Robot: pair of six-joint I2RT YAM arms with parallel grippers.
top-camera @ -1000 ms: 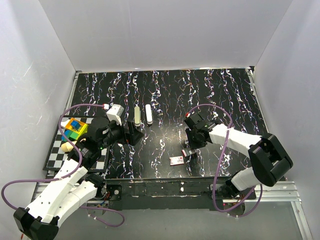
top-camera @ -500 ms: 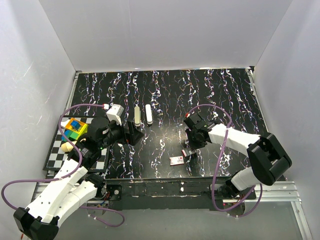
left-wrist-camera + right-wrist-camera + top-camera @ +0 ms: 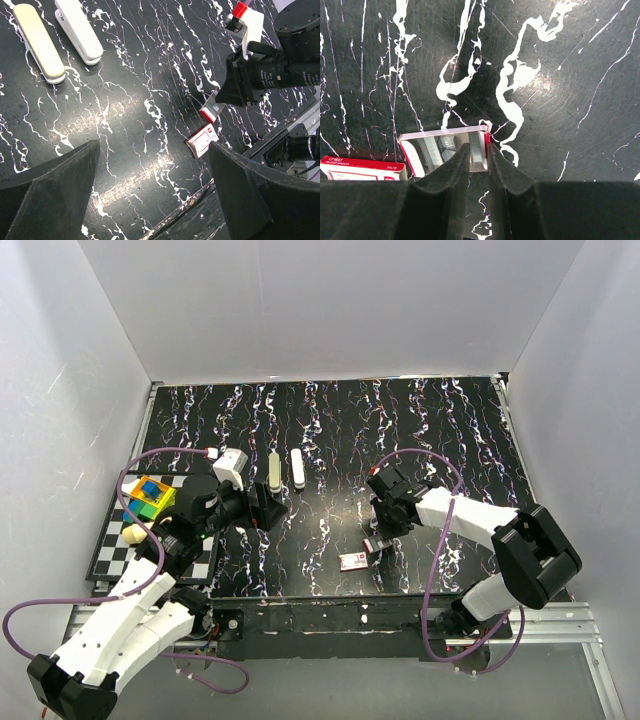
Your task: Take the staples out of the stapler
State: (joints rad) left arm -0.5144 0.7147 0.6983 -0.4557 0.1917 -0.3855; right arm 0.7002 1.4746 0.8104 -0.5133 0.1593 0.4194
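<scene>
Over the small open tray [image 3: 408, 152] near the front of the table [image 3: 400, 420], the right gripper [image 3: 477, 150] has hardly moved in the last second. Only its forearm and elbow have crept a little toward the near-left, while the tray and the flat red-and-white box [image 3: 360, 168] lie where they were. The fingers stand almost together, with one strip of the staples [image 3: 476, 145] between them. They seem to pinch it, and the other strips rest in the tray just beside. I judge that the staples are already out and that this arm is only settling or taking one strip in the tray, so the task looks close to its end. The left gripper [image 3: 154, 147] hangs wide open and holds nothing. It is near the beige stapler body [image 3: 39, 42] and the white stapler body [image 3: 79, 31], which lie side by side, apart from each other and well apart from the tray. Whether these are two staplers or the parts of one I cannot tell. The red-and-white box lies just beside the tray on its near-left side, and the tray walls are close around the fingers, so a careless lift could drag the tray. A checkered board [image 3: 108, 545] with coloured blocks [image 3: 150, 495] sits at the left edge, out of the way.
</scene>
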